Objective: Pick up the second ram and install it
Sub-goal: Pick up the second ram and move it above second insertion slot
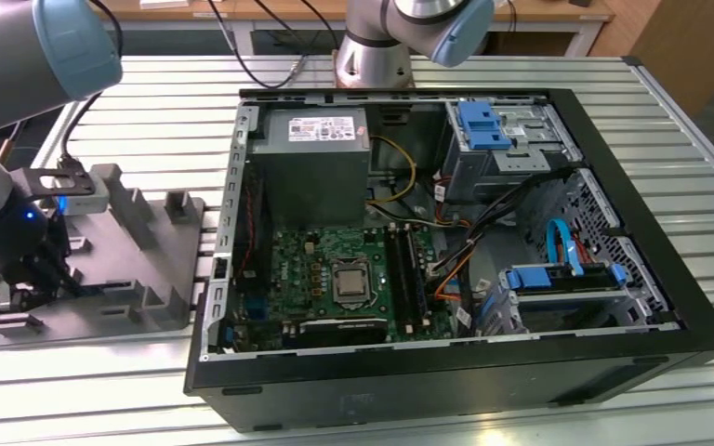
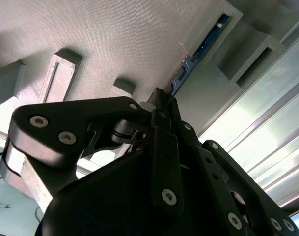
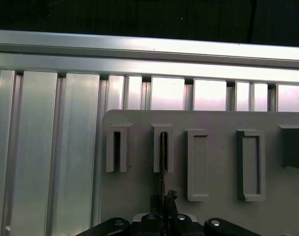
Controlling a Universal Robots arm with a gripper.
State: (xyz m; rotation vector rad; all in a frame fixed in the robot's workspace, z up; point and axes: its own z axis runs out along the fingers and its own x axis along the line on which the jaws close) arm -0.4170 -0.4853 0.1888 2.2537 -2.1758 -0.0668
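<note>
One ram [image 2: 196, 53] stands on edge in a slot of the grey tray [image 1: 146, 279], which lies on the table [image 1: 109, 381] at the exterior view's lower left, beside the open case [image 1: 456, 390]. In both wrist views the pincer [image 3: 164, 199] is clamped on the ram's edge.

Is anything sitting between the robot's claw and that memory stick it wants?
Nothing visible does. In the second wrist view the gripper is closed on the near end of the ram, which stands on edge in a slot of the grey fixture tray.
</note>
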